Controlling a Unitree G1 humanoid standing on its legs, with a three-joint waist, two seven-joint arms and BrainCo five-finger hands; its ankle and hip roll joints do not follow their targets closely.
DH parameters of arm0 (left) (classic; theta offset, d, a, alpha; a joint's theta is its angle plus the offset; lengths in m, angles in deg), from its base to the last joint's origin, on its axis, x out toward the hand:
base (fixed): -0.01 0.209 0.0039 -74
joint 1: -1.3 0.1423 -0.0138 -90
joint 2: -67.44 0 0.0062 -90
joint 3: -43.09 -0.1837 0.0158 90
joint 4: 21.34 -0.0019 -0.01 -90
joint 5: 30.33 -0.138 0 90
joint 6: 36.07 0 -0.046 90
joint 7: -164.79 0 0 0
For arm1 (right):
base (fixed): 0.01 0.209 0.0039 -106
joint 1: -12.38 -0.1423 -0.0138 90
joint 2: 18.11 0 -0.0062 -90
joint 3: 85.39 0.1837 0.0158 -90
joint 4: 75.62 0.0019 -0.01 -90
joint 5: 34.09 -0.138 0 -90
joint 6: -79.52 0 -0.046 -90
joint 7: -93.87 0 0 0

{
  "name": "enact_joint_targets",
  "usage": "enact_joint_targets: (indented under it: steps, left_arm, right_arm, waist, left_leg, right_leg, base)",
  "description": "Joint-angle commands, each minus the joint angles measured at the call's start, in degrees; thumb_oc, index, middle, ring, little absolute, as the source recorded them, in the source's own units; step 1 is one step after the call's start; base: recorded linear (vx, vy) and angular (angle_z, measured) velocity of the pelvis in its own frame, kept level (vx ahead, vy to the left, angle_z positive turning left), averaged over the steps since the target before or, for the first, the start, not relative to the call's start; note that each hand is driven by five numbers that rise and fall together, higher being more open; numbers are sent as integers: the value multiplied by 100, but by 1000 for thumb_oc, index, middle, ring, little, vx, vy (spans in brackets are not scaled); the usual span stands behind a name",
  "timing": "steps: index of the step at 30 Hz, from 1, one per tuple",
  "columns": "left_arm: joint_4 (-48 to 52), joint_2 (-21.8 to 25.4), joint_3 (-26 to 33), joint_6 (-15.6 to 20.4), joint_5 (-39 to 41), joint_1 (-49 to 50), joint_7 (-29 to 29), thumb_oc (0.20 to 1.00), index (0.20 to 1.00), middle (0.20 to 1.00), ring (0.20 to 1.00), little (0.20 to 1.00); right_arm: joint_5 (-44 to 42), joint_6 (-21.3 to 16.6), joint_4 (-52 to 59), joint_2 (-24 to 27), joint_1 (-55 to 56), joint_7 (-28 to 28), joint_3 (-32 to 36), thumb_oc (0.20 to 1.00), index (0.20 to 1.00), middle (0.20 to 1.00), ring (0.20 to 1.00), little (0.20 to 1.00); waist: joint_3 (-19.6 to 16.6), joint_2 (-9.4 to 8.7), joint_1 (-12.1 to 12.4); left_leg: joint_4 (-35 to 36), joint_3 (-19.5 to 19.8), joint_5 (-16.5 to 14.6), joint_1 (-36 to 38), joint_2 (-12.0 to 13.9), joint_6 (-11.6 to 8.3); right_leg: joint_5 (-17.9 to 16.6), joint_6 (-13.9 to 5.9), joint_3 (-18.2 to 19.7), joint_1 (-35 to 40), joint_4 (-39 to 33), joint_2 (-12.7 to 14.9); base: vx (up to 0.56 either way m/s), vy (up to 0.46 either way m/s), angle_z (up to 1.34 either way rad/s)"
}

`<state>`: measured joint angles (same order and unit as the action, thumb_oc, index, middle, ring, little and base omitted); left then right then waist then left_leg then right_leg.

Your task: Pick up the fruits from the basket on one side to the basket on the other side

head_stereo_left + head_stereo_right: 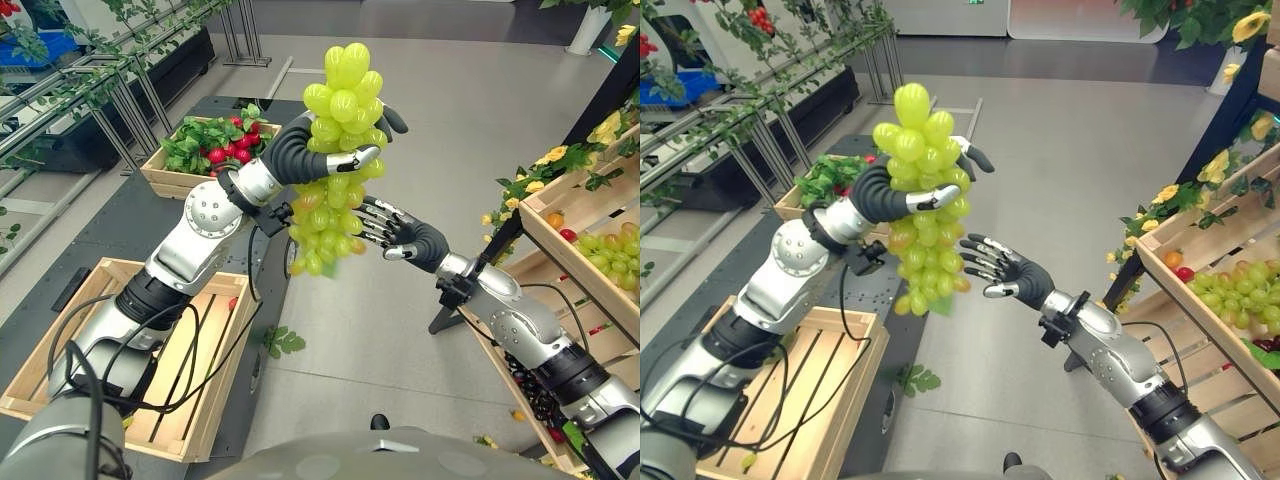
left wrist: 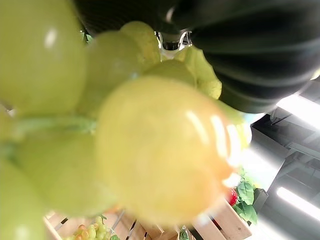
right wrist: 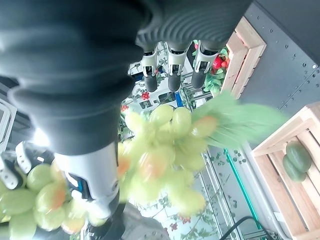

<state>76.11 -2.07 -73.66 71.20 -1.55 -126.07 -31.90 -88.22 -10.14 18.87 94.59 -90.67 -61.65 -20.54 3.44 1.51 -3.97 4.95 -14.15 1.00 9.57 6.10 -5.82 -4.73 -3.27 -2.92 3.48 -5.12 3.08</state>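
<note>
The largest item in view is the dark platform point(image 1: 130, 215) on the robot's left, carrying two wooden crates: a near crate point(image 1: 60, 300), almost bare of fruit, at its near edge, and a far crate point(image 1: 165, 180) of leaves and red fruit at its far edge. On the robot's right stands a slanted wooden shelf point(image 1: 590, 270) holding more green grapes and small fruits. The task's thing, a long grape bunch point(image 1: 335, 165), is held in mid-air above the floor between platform and shelf, clear of both. Its long axis hangs near vertical, the top lobe standing above the grip and the longer tail drooping below it. The left hand point(image 1: 345, 150) is clamped round the bunch at about its upper third, thumb laid across the front and fingertips showing at the far side. The right hand point(image 1: 385, 228) has its fingers spread apart and holds nothing; its fingertips point(image 1: 975, 258) sit just beside the lower part of the bunch, at or very near contact, palm facing the grapes. The deciding relation: the bunch lies directly to the left of the right hand and is carried by the left hand alone, with the near crate below and to the left of it. Judged from this, the transfer is midway; the left arm is the nearer to the near crate, but the next move probably calls for closing the right hand on the bunch.
</note>
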Motion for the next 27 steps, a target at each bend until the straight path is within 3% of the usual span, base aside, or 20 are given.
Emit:
enact_joint_targets:
  steps: [1, 20, 27]
  left_arm:
    - [-276, -7, 284, 352, -21, -348, 107, 200, 200, 200, 200, 200]
    - [-86, -551, -243, 256, 529, -690, -47, 200, 200, 200, 200, 200]
    - [117, -900, -411, 106, 1334, -700, -362, 200, 200, 200, 200, 200]
  right_arm:
    - [-38, -301, 452, -87, -204, 17, 133, 1000, 1000, 1000, 1000, 1000]
    - [-493, -134, 356, 91, -1085, -48, -508, 1000, 1000, 1000, 1000, 1000]
    - [-683, -85, 352, 201, -1315, -13, -661, 1000, 1000, 1000, 1000, 1000]
  waist:
    - [-75, -259, -98]
    - [-13, -308, -93]
    - [-19, -314, -113]
  left_leg:
    - [-93, 170, 62, -55, -130, 18]
    - [-101, 139, 54, -47, -120, 32]
    - [-98, 142, 57, -43, -114, 26]
  right_leg:
    - [190, -553, -303, 216, 326, 267]
    - [173, -540, -240, 182, 343, 263]
    - [183, -528, -238, 184, 346, 250]
  base:
    - [0, 0, 0]
    - [0, 0, 0]
    - [0, 0, 0]
